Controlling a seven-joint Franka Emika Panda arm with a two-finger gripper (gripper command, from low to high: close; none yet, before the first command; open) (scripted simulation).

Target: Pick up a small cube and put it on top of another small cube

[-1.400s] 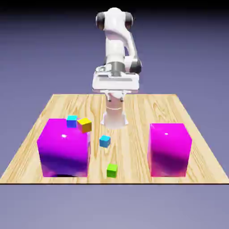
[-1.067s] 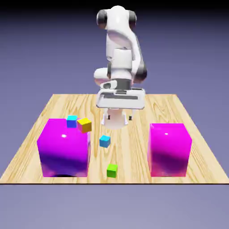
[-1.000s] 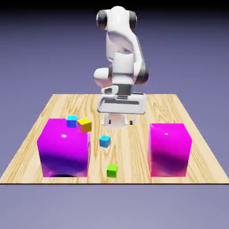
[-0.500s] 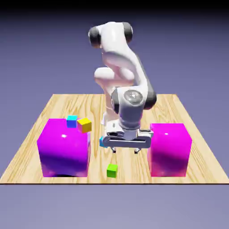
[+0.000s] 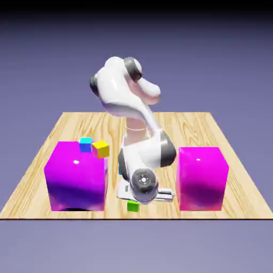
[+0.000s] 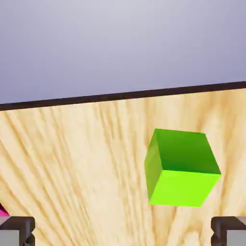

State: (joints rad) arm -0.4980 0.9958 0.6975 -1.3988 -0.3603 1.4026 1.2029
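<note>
The green cube (image 6: 181,168) looks light, rigid and smooth-sided, so grip its opposite flat faces squarely. The gripper (image 6: 123,230) stands wide, empty, with the cube right of centre.

Both renders are sharp and evenly bright, no blur. Small white glare spots sit on the magenta blocks (image 5: 75,182); the backdrop darkens toward the exterior view's top.

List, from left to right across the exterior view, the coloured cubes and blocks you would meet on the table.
Left magenta block → cyan cube → yellow cube → green cube → right magenta block. The cyan and yellow cubes sit on top of the left block, and the arm partly covers the green cube.
</note>
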